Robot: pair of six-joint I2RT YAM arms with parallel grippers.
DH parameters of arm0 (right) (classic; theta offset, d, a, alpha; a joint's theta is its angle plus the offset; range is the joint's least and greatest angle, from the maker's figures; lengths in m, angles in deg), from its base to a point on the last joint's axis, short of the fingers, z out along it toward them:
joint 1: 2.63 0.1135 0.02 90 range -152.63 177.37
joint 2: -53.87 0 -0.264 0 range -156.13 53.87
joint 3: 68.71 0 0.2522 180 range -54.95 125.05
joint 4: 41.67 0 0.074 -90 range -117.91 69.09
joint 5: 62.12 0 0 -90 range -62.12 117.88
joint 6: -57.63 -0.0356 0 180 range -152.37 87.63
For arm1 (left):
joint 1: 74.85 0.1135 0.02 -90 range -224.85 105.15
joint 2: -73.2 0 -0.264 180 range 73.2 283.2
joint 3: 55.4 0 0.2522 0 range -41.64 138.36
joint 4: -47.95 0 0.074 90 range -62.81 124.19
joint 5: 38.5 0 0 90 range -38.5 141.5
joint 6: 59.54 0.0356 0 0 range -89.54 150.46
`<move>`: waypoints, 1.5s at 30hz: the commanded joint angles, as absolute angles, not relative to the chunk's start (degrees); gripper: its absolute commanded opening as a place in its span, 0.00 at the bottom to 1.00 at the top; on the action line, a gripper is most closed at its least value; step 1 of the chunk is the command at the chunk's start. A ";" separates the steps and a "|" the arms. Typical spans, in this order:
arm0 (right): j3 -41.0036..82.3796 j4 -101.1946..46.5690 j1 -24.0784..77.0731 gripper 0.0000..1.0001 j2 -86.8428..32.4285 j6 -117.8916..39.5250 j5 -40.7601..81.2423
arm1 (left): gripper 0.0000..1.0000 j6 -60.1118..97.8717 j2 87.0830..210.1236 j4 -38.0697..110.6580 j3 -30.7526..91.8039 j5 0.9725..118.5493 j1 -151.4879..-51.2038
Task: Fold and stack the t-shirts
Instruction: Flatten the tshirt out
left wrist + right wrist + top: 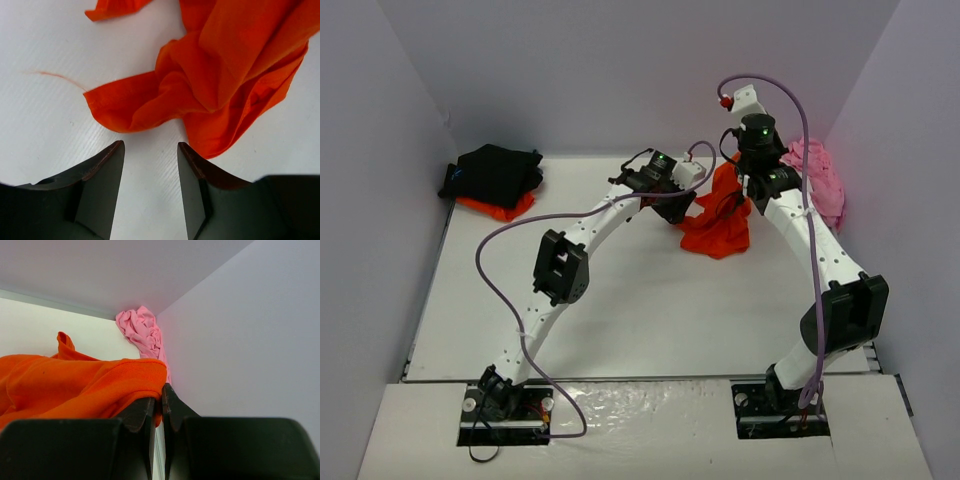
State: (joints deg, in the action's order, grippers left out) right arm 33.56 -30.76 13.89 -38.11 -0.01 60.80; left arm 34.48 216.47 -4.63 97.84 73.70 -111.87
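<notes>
Right gripper (pixel 159 407) pinched on top edge of orange-red t-shirt (pixel 718 225). Shirt hangs bunched, long axis vertical, low end on table (pixel 620 300) toward far right corner, just left of pink t-shirt (pixel 820 180). Left gripper (pixel 150 150) has jaws apart, empty; crumpled low corner just ahead, slightly right. Hem or sleeve, can't tell. Left arm nearer for second grab.

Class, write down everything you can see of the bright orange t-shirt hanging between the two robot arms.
The orange t-shirt is plain soft cloth, bright orange-red, unfolded and heavily creased. The right gripper is shut on an upper edge and holds that part raised, while the lower part bunches on the white table, toward its far right. A hemmed fold lies before the left gripper, whose jaws stand open just short of the cloth, not touching it.
</notes>
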 commanded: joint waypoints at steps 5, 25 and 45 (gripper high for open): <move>35.14 -34.03 13.15 0.00 -34.24 -1.82 60.71 | 0.42 37.78 220.37 -2.66 109.21 77.27 -110.93; 36.08 -32.57 11.96 0.00 -34.14 -1.93 60.87 | 0.00 47.23 228.44 -6.69 115.05 83.02 -109.81; 28.72 -28.43 9.76 0.00 -19.27 3.79 55.22 | 0.00 49.85 174.60 -6.95 78.75 65.35 -92.64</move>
